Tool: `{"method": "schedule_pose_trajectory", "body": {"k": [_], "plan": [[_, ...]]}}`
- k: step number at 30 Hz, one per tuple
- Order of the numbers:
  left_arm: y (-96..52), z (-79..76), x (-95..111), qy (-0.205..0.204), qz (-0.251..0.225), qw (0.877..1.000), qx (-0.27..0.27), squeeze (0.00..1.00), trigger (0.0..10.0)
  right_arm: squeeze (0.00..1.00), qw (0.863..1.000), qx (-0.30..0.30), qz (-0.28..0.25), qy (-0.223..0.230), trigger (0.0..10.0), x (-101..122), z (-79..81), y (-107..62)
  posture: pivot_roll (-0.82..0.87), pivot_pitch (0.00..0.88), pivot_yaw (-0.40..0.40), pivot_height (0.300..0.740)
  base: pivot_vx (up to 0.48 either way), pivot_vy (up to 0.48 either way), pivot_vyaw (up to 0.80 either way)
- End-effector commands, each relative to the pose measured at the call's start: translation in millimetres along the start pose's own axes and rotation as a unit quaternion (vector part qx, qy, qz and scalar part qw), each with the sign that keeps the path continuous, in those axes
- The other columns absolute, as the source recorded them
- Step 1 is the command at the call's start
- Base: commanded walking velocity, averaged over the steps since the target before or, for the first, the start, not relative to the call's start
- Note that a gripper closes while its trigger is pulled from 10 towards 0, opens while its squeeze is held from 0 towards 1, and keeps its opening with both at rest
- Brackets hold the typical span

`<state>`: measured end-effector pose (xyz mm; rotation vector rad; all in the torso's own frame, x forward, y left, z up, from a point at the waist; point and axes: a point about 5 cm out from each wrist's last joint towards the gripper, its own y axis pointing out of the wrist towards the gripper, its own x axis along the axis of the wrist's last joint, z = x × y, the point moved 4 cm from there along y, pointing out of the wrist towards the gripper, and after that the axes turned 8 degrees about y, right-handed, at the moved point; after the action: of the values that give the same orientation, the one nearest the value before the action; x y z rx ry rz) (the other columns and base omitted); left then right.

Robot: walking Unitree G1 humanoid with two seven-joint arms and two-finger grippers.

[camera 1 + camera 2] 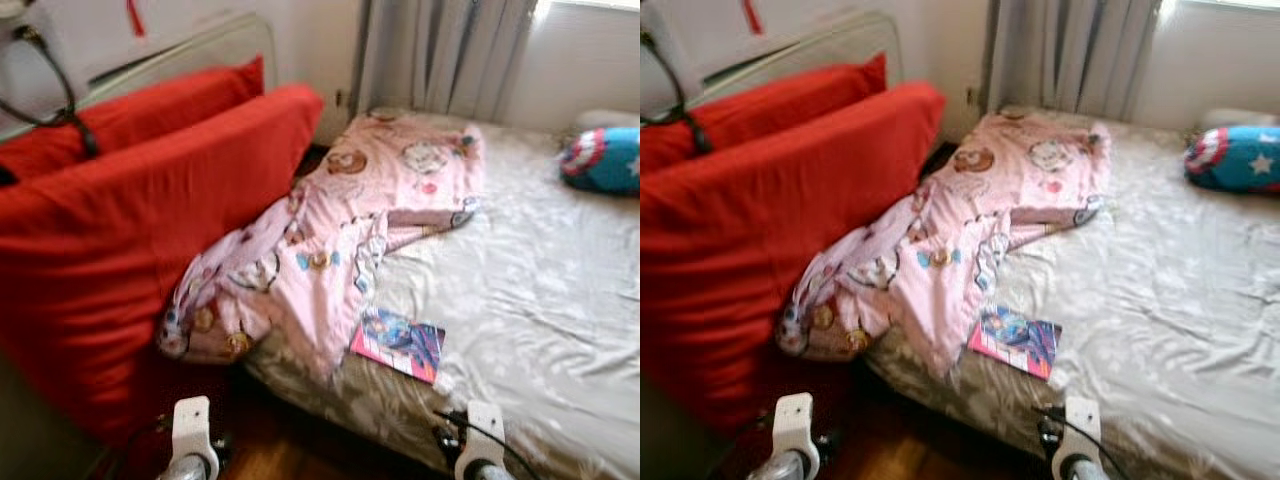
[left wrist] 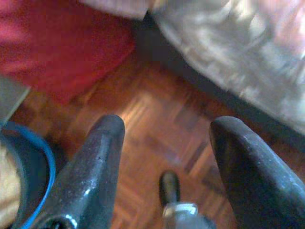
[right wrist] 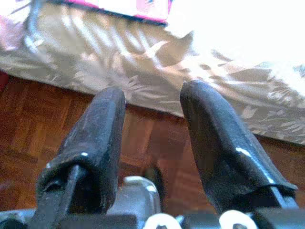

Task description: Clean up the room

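A pink and blue book [image 1: 399,343] lies near the bed's [image 1: 540,300] front edge. A crumpled pink patterned blanket [image 1: 330,235] spills from the bed's left side down toward the floor. Both arms hang low at the bottom of the eye views, left wrist [image 1: 190,430] and right wrist [image 1: 482,432]. My left gripper [image 2: 167,143] is open over the parquet floor beside the bed. My right gripper [image 3: 152,102] is open above the floor, pointed at the bed's leaf-patterned sheet edge, with the book's pink edge [image 3: 138,10] beyond it.
Two large red cushions [image 1: 130,220] lean upright against the bed's left side. A blue and red round pillow [image 1: 605,160] lies at the far right of the bed. Grey curtains [image 1: 440,55] hang behind. A blue-rimmed container [image 2: 24,176] stands on the floor by my left gripper.
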<state>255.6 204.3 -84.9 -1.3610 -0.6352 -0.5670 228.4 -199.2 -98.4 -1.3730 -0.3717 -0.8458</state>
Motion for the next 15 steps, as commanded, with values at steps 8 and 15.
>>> {"method": "schedule_pose_trajectory", "body": {"k": [8, 15], "plan": [[-1.2, -8.3, -6.9, -0.01, 0.009, 1.0, -0.01, 0.0, 10.0, 0.0, 1.0, -0.011, -0.008, -0.002, 10.0, 2.5, -10.9, -2.2, -0.19, 0.0, 0.008, 0.74, 0.224, 0.0, 0.0], [-2.6, -8.2, -5.7, -0.027, -0.012, 1.0, -0.006, 0.0, 10.0, 0.0, 1.0, -0.002, -0.019, -0.006, 10.0, 2.8, -10.8, -3.8, -0.18, 0.01, 0.006, 0.74, 0.0, 0.0, 0.0]]}}
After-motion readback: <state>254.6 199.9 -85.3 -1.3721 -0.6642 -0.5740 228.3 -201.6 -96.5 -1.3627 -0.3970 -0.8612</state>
